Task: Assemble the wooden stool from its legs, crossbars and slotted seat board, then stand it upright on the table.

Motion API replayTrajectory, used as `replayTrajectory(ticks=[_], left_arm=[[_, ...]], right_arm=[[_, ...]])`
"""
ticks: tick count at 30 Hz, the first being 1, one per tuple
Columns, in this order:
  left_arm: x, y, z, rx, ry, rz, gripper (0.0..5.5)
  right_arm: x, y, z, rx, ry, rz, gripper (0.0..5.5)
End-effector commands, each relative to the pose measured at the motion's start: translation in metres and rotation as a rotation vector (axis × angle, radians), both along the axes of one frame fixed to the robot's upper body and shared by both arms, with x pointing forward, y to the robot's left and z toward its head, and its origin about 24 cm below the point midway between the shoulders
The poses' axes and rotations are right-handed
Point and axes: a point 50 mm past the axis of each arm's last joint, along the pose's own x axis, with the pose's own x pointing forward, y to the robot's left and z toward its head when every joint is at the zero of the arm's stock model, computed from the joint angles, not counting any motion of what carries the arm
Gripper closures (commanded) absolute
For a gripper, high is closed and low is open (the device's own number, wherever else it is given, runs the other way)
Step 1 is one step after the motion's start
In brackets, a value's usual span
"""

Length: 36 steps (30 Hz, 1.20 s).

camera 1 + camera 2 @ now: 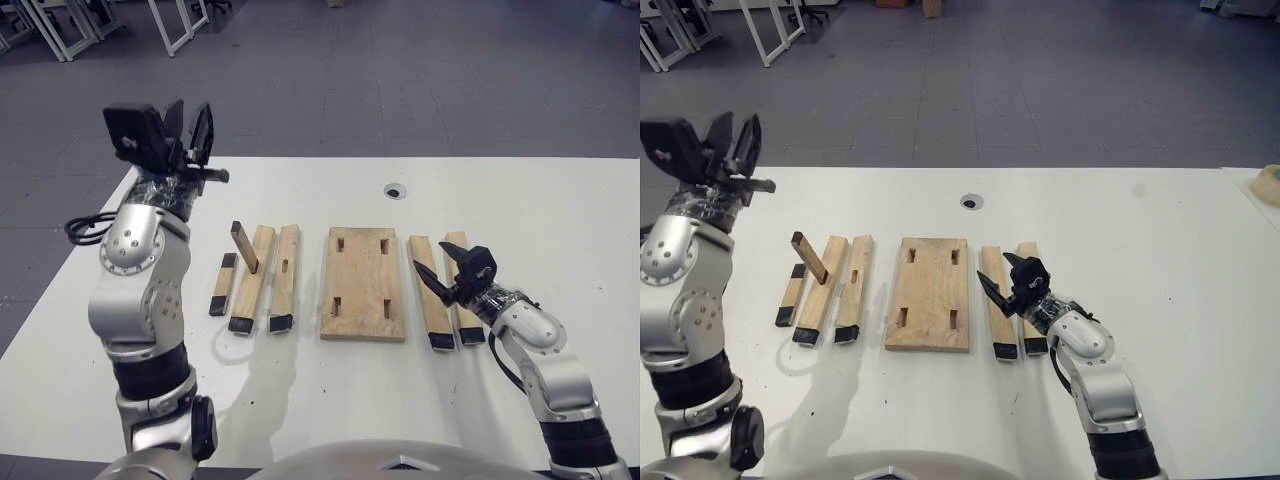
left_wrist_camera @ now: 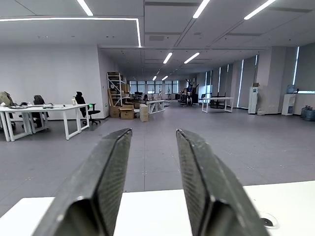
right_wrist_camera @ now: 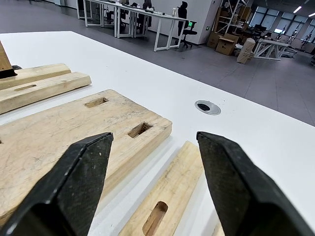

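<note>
Left gripper [image 1: 192, 110]: up at upper left, fingers released, apart.
Right gripper [image 1: 430, 257]: fingers spread wide, low over leg [image 1: 437, 320] beside seat board [image 1: 363, 283].

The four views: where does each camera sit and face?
Left eye view: on the head, facing forward and down at the white table and slotted wooden seat board; both arms show.
Right eye view: beside it, same scene.
Left wrist view: raised left arm, facing across the room; open black left pincer shows.
Right wrist view: low over the table, facing along the board; open black right pincer shows.
Shared with eye views: board, round grey cable hole.
</note>
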Motion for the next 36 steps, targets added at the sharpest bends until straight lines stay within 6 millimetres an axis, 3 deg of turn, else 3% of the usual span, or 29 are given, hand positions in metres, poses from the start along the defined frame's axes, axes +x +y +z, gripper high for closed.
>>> replayTrajectory(ticks=[1,6,11,14,23,27,30,32,36], left_arm=[[-0.038,-0.006,-0.036,0.011,0.093,-0.079,3.04],[-0.073,0.004,-0.088,0.039,0.296,-0.093,2.2],[-0.091,0.006,-0.146,0.088,0.556,-0.103,2.15],[-0.096,0.008,-0.167,0.1,0.678,-0.034,2.15],[-0.106,0.005,-0.188,0.061,0.806,-0.008,2.15],[-0.103,0.003,-0.194,0.033,0.83,-0.011,2.82],[-0.097,0.001,-0.197,0.035,0.827,-0.015,3.37],[-0.092,0.002,-0.199,0.051,0.826,-0.012,3.46],[-0.059,0.01,-0.171,-0.015,0.646,0.022,3.46]], right_arm=[[-0.002,-0.003,0.001,0.004,0.001,-0.025,2.35],[-0.003,-0.003,0.001,0.004,0.001,-0.032,2.35],[0.002,-0.003,0.003,-0.001,-0.005,-0.021,2.35],[0.003,-0.004,0.004,-0.003,-0.006,-0.016,2.35],[0.007,-0.005,0.005,-0.012,-0.003,-0.003,2.35],[0.007,-0.003,0.005,-0.008,0.0,0.003,2.35],[0.009,-0.003,0.005,-0.006,0.001,0.001,2.35],[0.01,-0.004,0.006,-0.005,-0.003,-0.003,2.35],[0.018,-0.003,0.016,0.132,0.001,0.0,2.35]])
